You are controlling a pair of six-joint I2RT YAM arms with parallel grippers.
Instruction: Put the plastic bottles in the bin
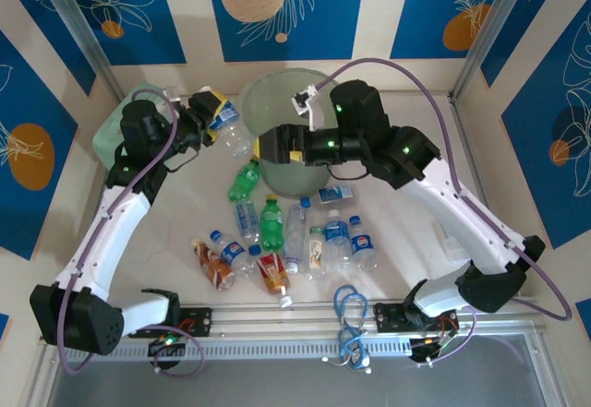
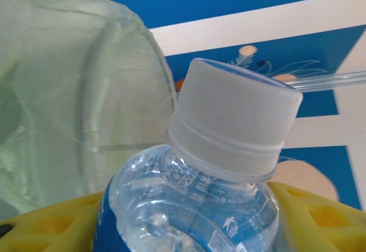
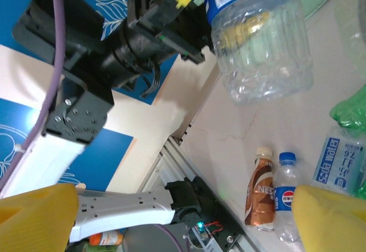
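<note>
Step in hand: the left arm delivers one bottle to the bin.

Left gripper [image 1: 220, 112] is clamped on a clear, blue-labelled bottle [image 1: 231, 125]. The bottle is held off the table [image 1: 388, 232] toward its far left corner, just beside the bin [image 1: 277, 84] but outside the rim.

Left wrist view: yellow pads [image 2: 51, 223] sit on the bottle's shoulder, the white cap [image 2: 234, 120] is free, and the bin wall is close on one side.

Right gripper [image 1: 274, 145] hangs over the near-left part of the bin. Its yellow fingers [image 3: 34, 218] are spread wide with nothing between them.

Loose bottles [image 1: 277, 232] lie in a cluster mid-table, toward the near edge.

Notes for doing it well:
- Carry the bottle fully across the rim before letting go.
- The liner looks thin, so drop from above and avoid scraping the wall.
- The right arm sits on the approach side. It probably has to clear out first, otherwise the two wrists may clash over the bin.
</note>
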